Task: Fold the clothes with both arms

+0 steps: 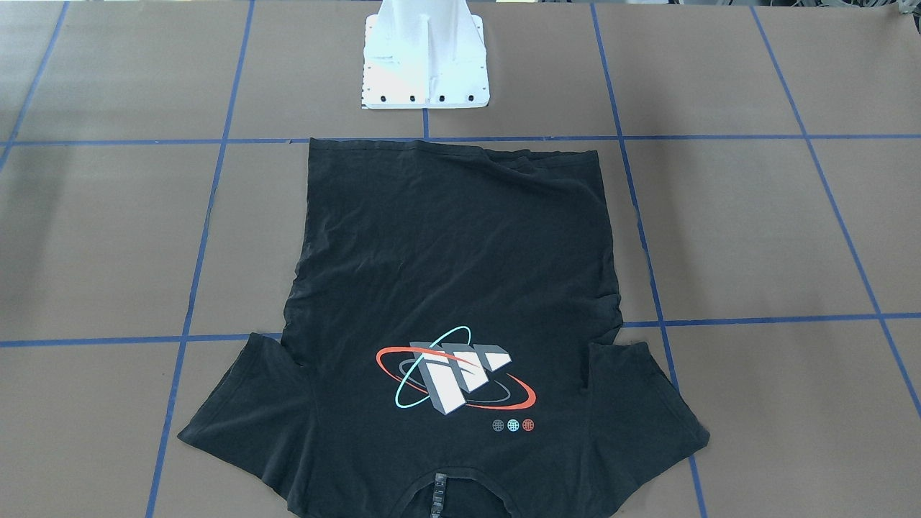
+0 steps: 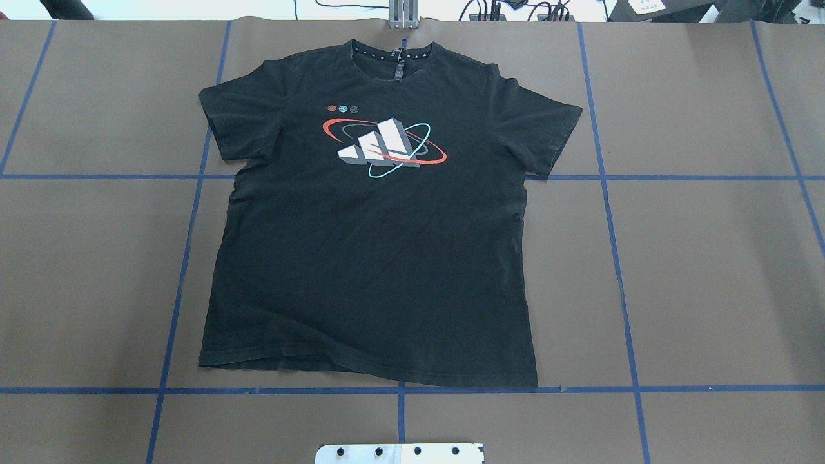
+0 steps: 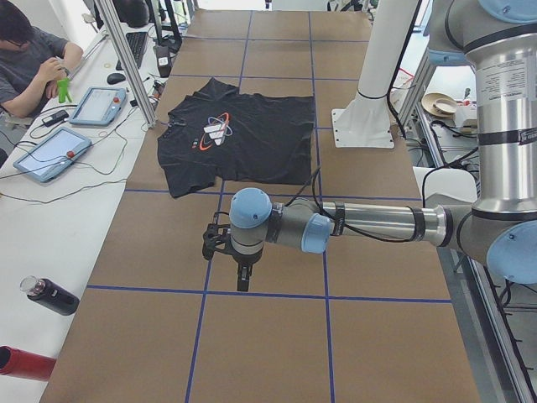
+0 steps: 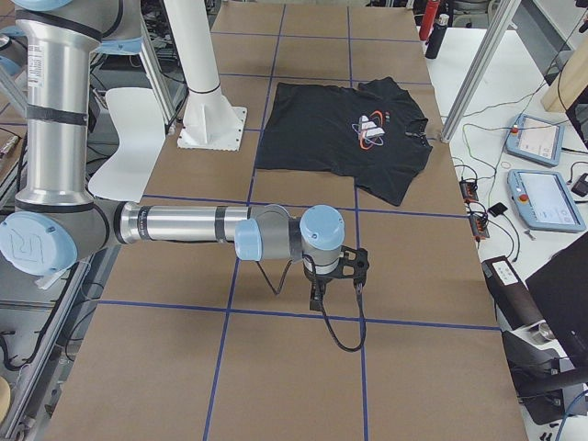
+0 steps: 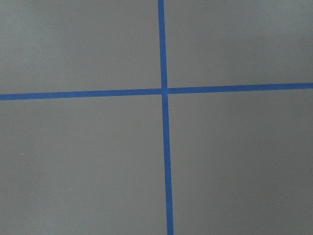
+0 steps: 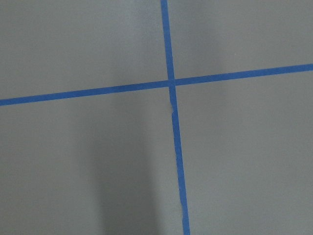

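Observation:
The black T-shirt (image 2: 374, 232) lies flat and spread out on the brown table, print (image 2: 383, 147) up and collar at the far edge from the robot's base. It also shows in the front-facing view (image 1: 453, 288) and both side views (image 3: 243, 134) (image 4: 340, 129). My left gripper (image 3: 242, 281) hangs over bare table well to the shirt's left. My right gripper (image 4: 317, 299) hangs over bare table well to its right. Neither touches the shirt. Both show only in the side views, so I cannot tell whether they are open or shut. The wrist views show only table and blue tape.
Blue tape lines (image 2: 606, 177) divide the table into squares. The white pedestal base (image 1: 424, 65) stands just behind the shirt's hem. A person (image 3: 25, 59) sits at a side desk with tablets (image 3: 50, 153). Bottles (image 3: 50, 295) lie near the table's left end.

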Robot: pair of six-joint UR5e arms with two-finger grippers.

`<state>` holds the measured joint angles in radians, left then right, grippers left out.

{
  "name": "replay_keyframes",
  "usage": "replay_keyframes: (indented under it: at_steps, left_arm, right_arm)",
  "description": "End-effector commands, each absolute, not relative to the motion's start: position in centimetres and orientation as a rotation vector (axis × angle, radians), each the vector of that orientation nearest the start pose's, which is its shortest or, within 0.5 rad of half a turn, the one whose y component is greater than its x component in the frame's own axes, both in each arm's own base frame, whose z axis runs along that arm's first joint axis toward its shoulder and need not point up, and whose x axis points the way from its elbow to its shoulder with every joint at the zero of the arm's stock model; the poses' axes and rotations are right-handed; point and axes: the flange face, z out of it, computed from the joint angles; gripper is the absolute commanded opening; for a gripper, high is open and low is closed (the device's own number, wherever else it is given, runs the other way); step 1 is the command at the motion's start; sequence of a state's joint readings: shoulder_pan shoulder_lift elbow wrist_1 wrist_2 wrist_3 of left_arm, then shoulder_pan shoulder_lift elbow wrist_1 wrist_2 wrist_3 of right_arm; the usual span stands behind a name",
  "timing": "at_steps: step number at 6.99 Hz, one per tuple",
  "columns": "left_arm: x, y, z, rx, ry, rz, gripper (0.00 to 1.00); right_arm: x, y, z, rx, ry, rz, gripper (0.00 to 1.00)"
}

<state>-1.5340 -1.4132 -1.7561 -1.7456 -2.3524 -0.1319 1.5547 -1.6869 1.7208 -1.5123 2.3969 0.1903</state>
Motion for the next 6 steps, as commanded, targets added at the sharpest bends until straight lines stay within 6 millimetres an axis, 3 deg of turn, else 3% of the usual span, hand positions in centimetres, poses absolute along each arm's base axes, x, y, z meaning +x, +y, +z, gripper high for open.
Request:
replay_keyframes:
  at_steps: [1,2,3,4,5,6]
  left_arm:
    - [-4.7,-43.6,62.2,0.120,0.794,-0.013,1.00]
    - [-4.7,-43.4,62.4,0.115,0.800,-0.014,1.00]
    - [-4.5,-44.4,61.3,0.136,0.802,-0.010,1.00]
    - [-4.1,-47.5,58.5,0.192,0.806,0.017,1.00]
    - [-4.0,-50.4,54.4,0.270,0.813,0.050,1.00]
    - [-3.8,-51.4,53.2,0.300,0.815,0.070,1.00]
  right_arm:
    - [5.3,-44.8,63.0,0.002,-0.827,0.127,1.00]
    - [5.3,-45.1,62.7,0.008,-0.835,0.123,1.00]
    - [5.2,-45.7,61.7,0.025,-0.843,0.122,1.00]
    - [4.9,-48.2,58.4,0.082,-0.853,0.094,1.00]
    - [3.2,-50.3,56.1,0.109,-0.873,0.046,1.00]
    - [2.1,-50.6,55.7,0.135,-0.886,0.007,1.00]
